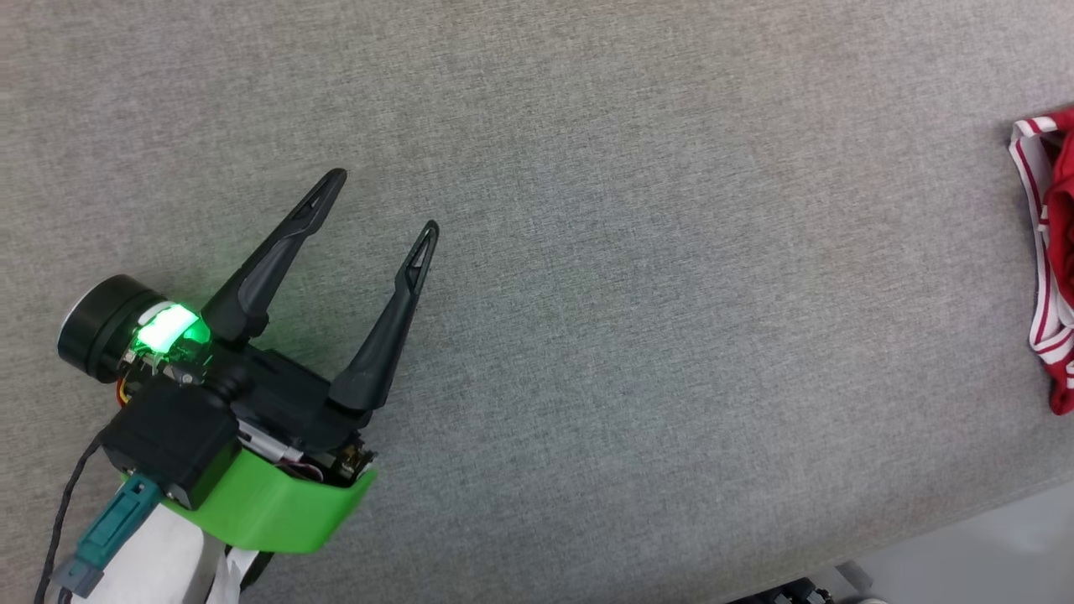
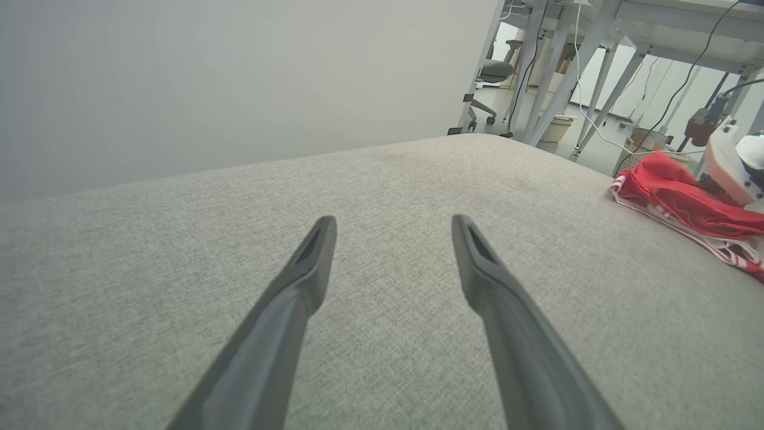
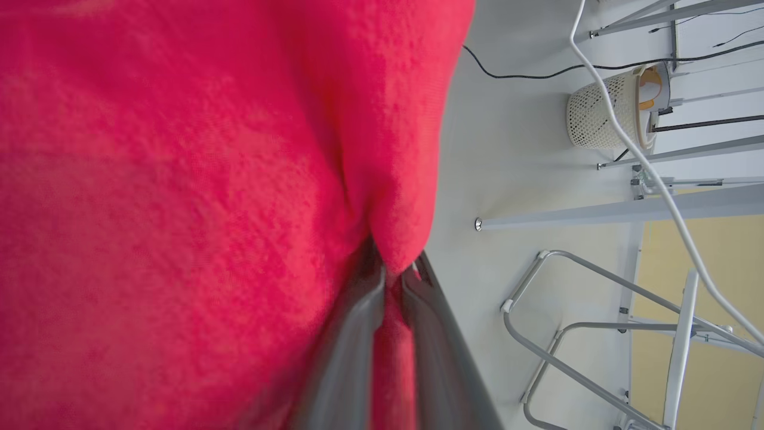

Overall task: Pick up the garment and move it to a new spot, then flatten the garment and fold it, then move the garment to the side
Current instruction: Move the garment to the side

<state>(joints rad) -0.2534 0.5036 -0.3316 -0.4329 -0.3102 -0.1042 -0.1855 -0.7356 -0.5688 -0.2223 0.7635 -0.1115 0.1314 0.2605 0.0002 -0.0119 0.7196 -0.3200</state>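
**Red shirt pinched at surface's edge as second gripper hangs open**

The right gripper (image 3: 397,272) is clamped on a fold of the red shirt (image 3: 179,209). Its own wrist camera shows the two dark fingers squeezed together with cloth bunched between them. Red fabric covers that view from 6 o'clock round the left side to 12 o'clock. At 2 o'clock a woven basket (image 3: 600,116) stands on the pale floor (image 3: 513,149), with a white cable (image 3: 656,173) running across in front of it.

In the head view the shirt (image 1: 1059,201) lies crumpled at 3 o'clock, at the right border of the grey cloth surface (image 1: 671,252). Its red-and-white striped trim (image 1: 1039,252) faces the centre, and the frame cuts off part of the shirt. The left gripper (image 1: 383,201) sits at 8 o'clock, well apart from the shirt. Its jaws are spread wide and hold nothing, and its fingers are aimed toward 1 o'clock over bare cloth. A green light (image 1: 172,331) glows at its base.

The left wrist camera puts the heaped shirt (image 2: 680,194) at 3 o'clock near the surface's edge, just beside a pale part of the other arm (image 2: 731,161). An office chair (image 2: 495,71) stands beyond at 1 o'clock.
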